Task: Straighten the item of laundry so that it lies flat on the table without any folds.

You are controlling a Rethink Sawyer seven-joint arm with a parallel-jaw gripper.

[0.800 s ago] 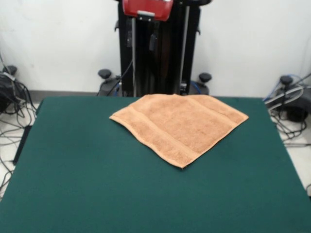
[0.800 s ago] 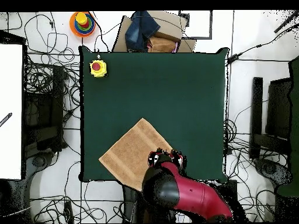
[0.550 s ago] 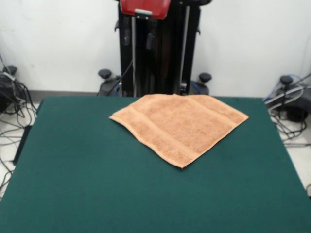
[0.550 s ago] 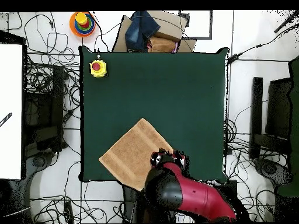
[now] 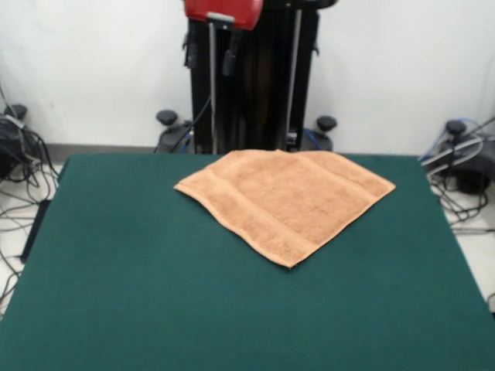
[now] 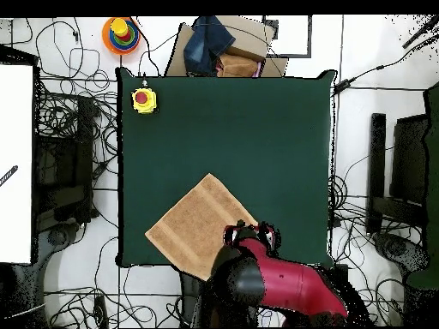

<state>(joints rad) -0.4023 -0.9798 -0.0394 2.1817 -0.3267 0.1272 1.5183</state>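
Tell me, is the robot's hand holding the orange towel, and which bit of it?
No, nothing is held. The towel lies by itself on the green table, and the arm is drawn back above it, touching nothing.

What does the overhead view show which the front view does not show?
Only the overhead view shows the yellow box with a red button on a table corner, the coloured ring toy on the floor beyond, and the red arm over the towel's corner. Only the front view shows the white wall. Both show the peach-orange towel lying flat on the green table.
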